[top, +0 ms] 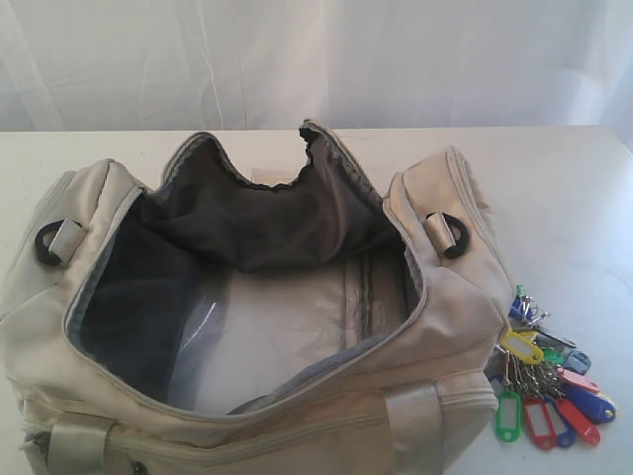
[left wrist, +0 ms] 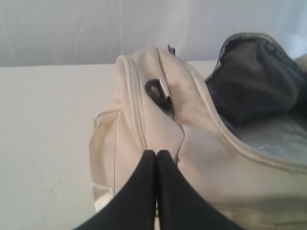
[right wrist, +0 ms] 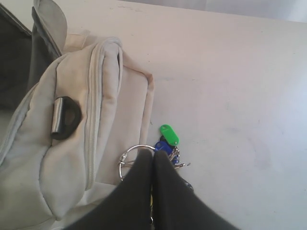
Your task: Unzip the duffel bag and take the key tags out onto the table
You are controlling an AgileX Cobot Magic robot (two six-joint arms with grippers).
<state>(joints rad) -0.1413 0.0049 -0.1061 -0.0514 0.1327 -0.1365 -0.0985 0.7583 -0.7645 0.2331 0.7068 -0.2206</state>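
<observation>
The right gripper (right wrist: pixel 153 154) had its two black fingers pressed together with no gap showing. In its wrist view the tips lined up with a metal ring (right wrist: pixel 127 151), but I could not tell whether they touched it, and the exterior view showed no gripper at the bunch at all. Just beyond the tips lay the key tags (top: pixel 546 381), fanned out on the table (top: pixel 579 188) at the near right. They sat just beside the right end of the duffel bag (top: pixel 440 307), nearer than its black D-ring (top: pixel 450 236). The bag gaped unzipped, and nothing showed against its dark lining (top: pixel 247 218). The left gripper (left wrist: pixel 156 154) was likewise closed flat over the bag's left end, pinching nothing visible. By my reading the removal was essentially done and only a clean retreat was left. That meant going straight up, so no finger hooked the ring and dragged the bunch against the bag.
</observation>
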